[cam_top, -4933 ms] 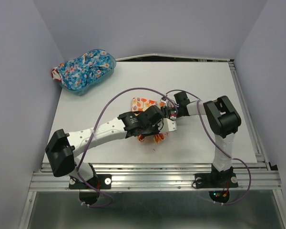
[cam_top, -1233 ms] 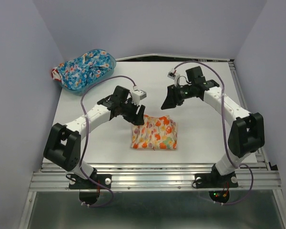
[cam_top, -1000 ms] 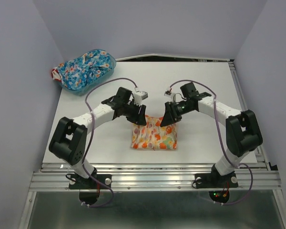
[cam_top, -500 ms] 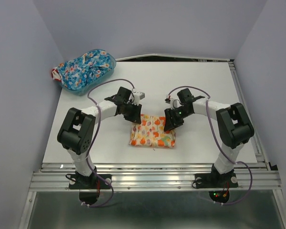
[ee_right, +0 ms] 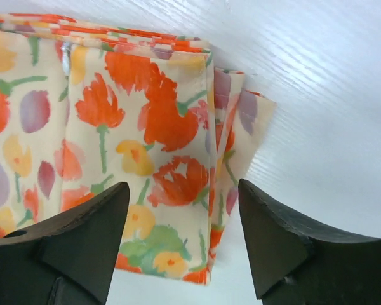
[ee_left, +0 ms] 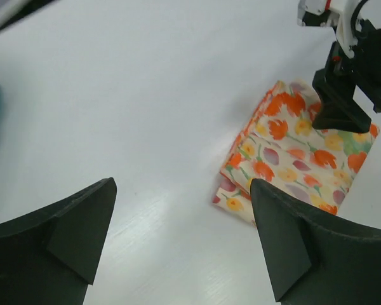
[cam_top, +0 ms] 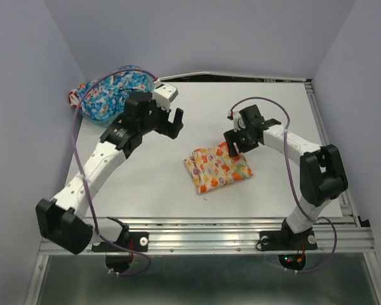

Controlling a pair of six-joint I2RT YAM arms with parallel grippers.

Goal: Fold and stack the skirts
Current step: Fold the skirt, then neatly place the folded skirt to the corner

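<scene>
The cream-yellow skirt with orange-red flowers lies folded into a small, slightly turned rectangle on the white table. My right gripper hovers open over its far right corner; in the right wrist view the skirt lies flat below the gripper, not pinched. My left gripper hangs open above the table, far left of the folded skirt, holding nothing. The left wrist view shows the skirt and the right gripper beyond its own gripper. The blue floral skirt lies bunched in the basket.
A translucent blue plastic basket stands at the table's far left corner, close behind the left arm's wrist. Purple cables loop off both arms. A metal rail runs along the near edge, and grey walls close in both sides.
Both grippers have opened. The left arm rose and swung back left toward the basket. The folded skirt has shifted right and turned a little; the right gripper stays at its far corner.
</scene>
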